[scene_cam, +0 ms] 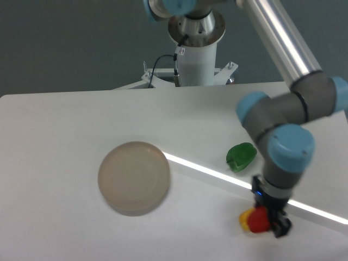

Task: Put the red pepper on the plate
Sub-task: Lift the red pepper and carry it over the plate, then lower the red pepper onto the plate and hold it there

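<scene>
Right at the front, the gripper [270,220] is squeezing the red pepper [260,219], just over the yellow pepper [245,220]. Farther back sits the green pepper [241,156]. The plate [134,177] lies well apart on the white table [65,130].

The red pepper [260,219] is a glossy, saturated red, and a sliver of the yellow pepper [245,219] shows bright yellow just beside it. The green pepper [241,156] is vivid green with a darker fold. The plate [134,178] is an opaque beige-grey. The table [65,136] is white, crossed by a brighter white streak of light. The arm [283,109] is silver and grey with light blue caps, and the gripper [271,217] looks black, perhaps with a small blue glint above it.
</scene>
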`<state>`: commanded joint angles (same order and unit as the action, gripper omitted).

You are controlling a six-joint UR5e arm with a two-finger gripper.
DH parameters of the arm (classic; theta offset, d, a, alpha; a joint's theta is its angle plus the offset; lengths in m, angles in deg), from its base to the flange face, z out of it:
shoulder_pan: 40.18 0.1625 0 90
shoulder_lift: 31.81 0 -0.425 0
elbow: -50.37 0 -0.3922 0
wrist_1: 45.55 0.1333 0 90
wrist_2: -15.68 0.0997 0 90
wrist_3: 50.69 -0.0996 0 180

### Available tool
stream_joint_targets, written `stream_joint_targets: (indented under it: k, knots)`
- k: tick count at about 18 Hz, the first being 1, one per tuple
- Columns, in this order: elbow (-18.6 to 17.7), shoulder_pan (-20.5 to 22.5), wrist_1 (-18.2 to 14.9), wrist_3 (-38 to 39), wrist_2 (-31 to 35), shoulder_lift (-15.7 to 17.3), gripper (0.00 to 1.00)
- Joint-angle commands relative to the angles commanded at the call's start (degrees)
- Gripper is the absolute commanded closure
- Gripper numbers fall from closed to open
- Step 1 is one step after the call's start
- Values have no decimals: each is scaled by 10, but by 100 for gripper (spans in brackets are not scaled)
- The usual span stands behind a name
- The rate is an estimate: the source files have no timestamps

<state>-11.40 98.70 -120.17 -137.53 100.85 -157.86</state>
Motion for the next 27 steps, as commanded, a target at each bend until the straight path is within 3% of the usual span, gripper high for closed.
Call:
stream_joint_targets:
  k: [4,11,17,27]
  knots:
    - [-84,-52,0,89,4,60,57]
    - [-170,-133,11,234,7,93,57]
    - [-174,-186,32,316,31,62,57]
    - [-174,-200,78,338,30,23,60]
